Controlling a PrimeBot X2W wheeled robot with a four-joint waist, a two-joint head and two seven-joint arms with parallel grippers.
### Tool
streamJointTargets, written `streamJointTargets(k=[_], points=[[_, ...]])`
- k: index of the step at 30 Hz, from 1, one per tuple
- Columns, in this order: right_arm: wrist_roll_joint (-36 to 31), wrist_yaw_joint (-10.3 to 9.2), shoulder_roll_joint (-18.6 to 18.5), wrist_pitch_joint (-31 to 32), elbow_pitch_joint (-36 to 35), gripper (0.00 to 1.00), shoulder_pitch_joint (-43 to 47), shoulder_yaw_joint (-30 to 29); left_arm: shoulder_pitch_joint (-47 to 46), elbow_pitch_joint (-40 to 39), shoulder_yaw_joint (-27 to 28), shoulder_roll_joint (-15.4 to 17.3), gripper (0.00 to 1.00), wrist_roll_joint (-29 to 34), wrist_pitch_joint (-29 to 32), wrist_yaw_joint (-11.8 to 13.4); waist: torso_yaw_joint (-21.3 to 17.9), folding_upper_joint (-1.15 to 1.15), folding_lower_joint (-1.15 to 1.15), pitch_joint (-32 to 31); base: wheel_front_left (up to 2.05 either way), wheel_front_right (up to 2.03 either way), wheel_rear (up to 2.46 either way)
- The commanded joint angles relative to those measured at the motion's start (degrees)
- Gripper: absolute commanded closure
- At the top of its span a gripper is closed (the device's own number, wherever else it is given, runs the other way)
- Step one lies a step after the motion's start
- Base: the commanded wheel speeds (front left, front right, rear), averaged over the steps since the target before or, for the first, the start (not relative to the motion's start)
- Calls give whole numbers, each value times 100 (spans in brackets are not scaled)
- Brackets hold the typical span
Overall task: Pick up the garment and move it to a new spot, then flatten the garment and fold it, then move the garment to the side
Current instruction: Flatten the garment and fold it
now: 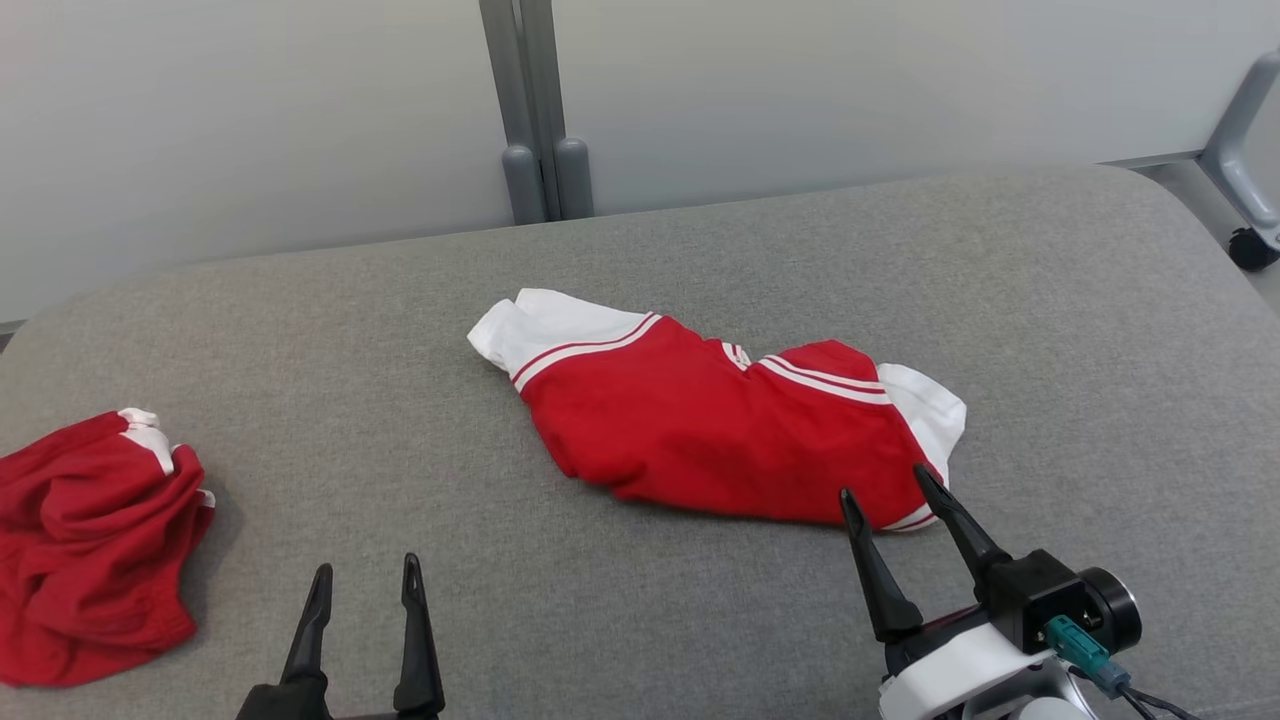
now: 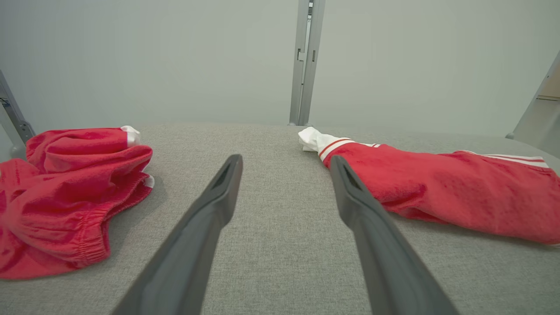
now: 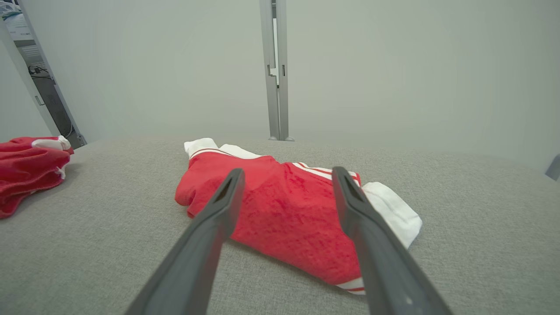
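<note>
**Red-and-white garment lay folded mid-worktop, both hands open**

The garment (image 1: 700, 430) lay near the middle of the worktop (image 1: 400, 330), a padded slab with rounded corners covered in coarse grey woven cloth. It was soft red fabric with a slightly fuzzy nap, white at both ends and trimmed with thin red-and-white stripes. It formed a flat, long, uneven bundle. In the head view its long axis ran from upper left to lower right. One white end pointed up and left, toward the grey post (image 1: 540, 150) in the pale wall (image 1: 250, 120). The other white end sat low on the right.

The right hand (image 1: 884, 483) stood with its two long dark fingers spread wide and held nothing. Its tips were over the garment's near right corner, but whether they touched the cloth could not be told. In the right wrist view the fingers framed the red body of the garment (image 3: 284, 210).

The left hand (image 1: 367, 566) was likewise spread wide and empty, over bare grey cloth. It sat between the garment and a second piece, crumpled red shorts (image 1: 90, 550) with an elastic hem, heaped at the worktop's left edge, well apart from the garment.
</note>
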Motion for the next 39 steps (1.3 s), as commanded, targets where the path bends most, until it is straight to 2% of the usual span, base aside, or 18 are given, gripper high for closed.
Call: streamJointTargets(k=[1, 18, 27, 31, 35, 39], points=[[10, -10, 2, -2, -15, 0, 46, 9, -18, -22, -1, 8, 0, 2, -2, 35, 21, 0, 0, 17, 0, 0, 0], [34, -10, -25, -2, -24, 0, 43, 4, 24, -98, -35, 8, 0, 54, -2, 92, 62, 0, 0, 49, 0, 0, 0], [53, -10, -25, -2, -54, 0, -8, 5, -25, -86, -55, 8, 0, 81, -2, 30, 79, 0, 0, 123, 0, 0, 0], [290, -10, -98, -2, -115, 0, -213, 56, -124, -105, -96, 8, 0, 138, -2, -3, 110, 0, 0, 236, 0, 0, 0], [554, -10, -431, -2, -119, 0, -619, 128, -263, -139, -163, 9, 0, 229, -2, -39, 132, 0, 0, 467, 0, 0, 0], [1019, -10, -906, -2, 229, 0, -1088, 243, -486, -147, -303, 8, 0, 253, -1, -132, 165, 0, 0, 801, 0, 0, 0]])
